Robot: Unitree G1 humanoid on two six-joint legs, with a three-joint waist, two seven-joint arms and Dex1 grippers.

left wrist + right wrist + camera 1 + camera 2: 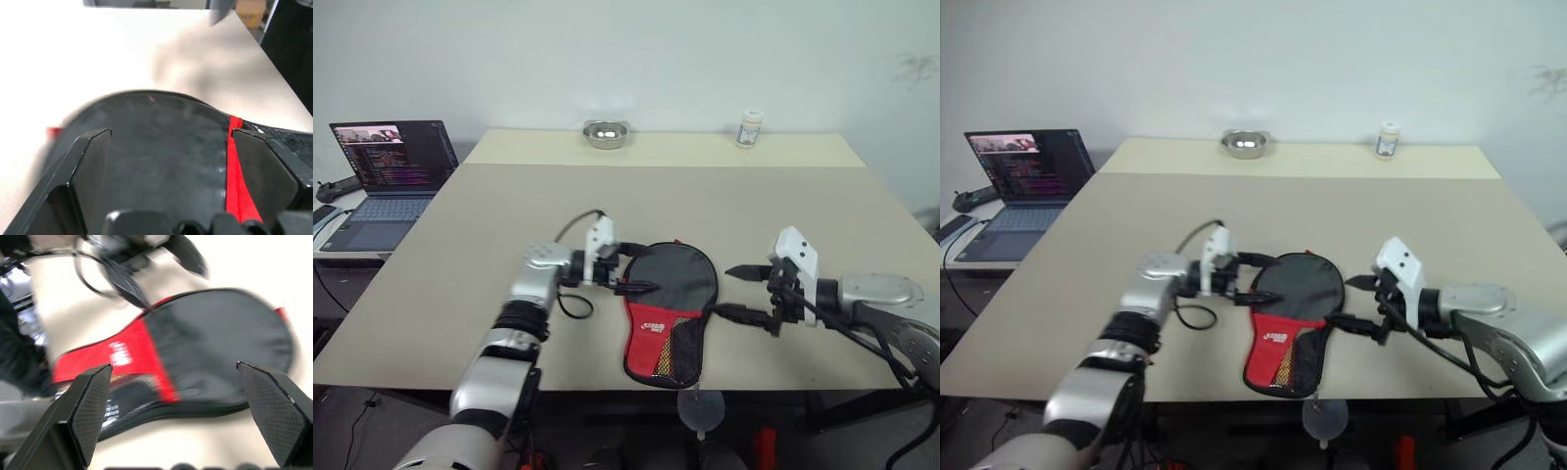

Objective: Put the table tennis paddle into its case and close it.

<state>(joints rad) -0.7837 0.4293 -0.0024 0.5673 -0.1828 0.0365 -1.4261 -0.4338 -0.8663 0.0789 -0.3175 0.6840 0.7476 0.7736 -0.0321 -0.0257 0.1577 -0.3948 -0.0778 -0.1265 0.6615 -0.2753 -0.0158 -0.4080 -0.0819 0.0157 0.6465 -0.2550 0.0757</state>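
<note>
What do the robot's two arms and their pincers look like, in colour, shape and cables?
Both arms have silver-grey metal shells with black joint sections. Each wrist carries a white block, and black cables loop beside it. The left pincer and the right pincer each have two black fingers, flat and angular, with a fine textured pad on the inner face. I see no markings on them.

Case (pixel 668 311) lies on table (pixel 489 255) near its front edge, between left gripper (pixel 636 269) and right gripper (pixel 736 292). Bowl (pixel 605 133) and small jar (pixel 750 129) stand at far edge. Laptop (pixel 386 176) sits beside table, left.
</note>
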